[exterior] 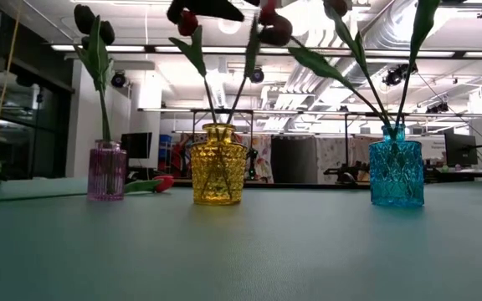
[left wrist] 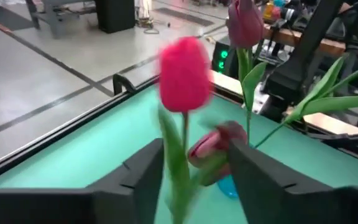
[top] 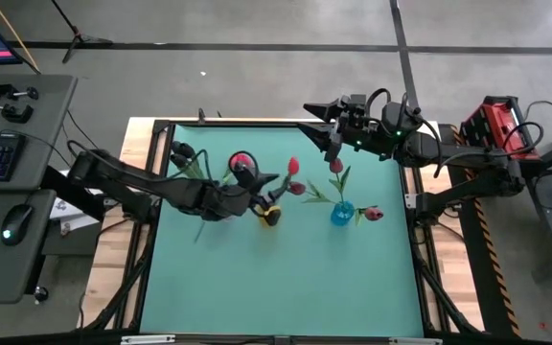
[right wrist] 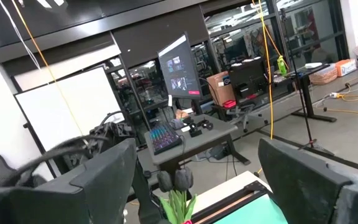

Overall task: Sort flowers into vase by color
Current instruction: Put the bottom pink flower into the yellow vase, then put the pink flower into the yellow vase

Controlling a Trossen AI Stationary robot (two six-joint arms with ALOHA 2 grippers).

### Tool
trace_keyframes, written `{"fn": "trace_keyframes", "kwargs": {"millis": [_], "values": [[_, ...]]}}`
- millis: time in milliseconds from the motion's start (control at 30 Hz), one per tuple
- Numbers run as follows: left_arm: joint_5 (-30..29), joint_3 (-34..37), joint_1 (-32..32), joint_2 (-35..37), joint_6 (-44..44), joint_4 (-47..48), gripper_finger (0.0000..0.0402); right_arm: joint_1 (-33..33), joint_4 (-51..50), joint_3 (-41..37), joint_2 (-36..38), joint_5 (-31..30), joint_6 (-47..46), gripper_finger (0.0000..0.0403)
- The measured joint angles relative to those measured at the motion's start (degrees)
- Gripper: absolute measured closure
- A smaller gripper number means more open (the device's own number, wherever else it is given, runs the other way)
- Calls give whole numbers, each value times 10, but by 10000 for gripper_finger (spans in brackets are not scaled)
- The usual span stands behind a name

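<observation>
Because the bright pink tulip [left wrist: 184, 74] rides a thin, springy stem between the left hand [top: 278, 180]'s parted fingers, just above the yellow vase [top: 270, 216], it looks featherlight and floppy; hold low on the stem. Beyond that vase, the right hand [top: 326, 134] hovers open.

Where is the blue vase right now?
In the high view the blue vase stands right of table centre, beside the yellow vase; the low view shows it rightmost of three vases.
</observation>
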State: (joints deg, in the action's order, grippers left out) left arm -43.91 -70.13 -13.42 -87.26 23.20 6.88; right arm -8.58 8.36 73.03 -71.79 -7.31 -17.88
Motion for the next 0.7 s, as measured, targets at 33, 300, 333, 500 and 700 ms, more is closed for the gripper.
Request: {"fn": "trace_keyframes", "kwargs": {"millis": [33, 300, 333, 500, 700], "values": [[3, 0, -1, 6, 3, 9, 224, 0, 0, 0, 0, 0, 1, 78], [52, 0, -1, 79, 36, 69, 145, -1, 0, 0, 0, 0, 4, 78], [57, 0, -1, 90, 36, 69, 141, -1, 1, 0, 0, 0, 5, 78], [47, -17, 5, 148, 26, 70, 136, -1, 1, 0, 0, 0, 17, 78], [26, -85, 93, 206, -11, 147, 135, -1, 1, 0, 0, 0, 14, 78]]}}
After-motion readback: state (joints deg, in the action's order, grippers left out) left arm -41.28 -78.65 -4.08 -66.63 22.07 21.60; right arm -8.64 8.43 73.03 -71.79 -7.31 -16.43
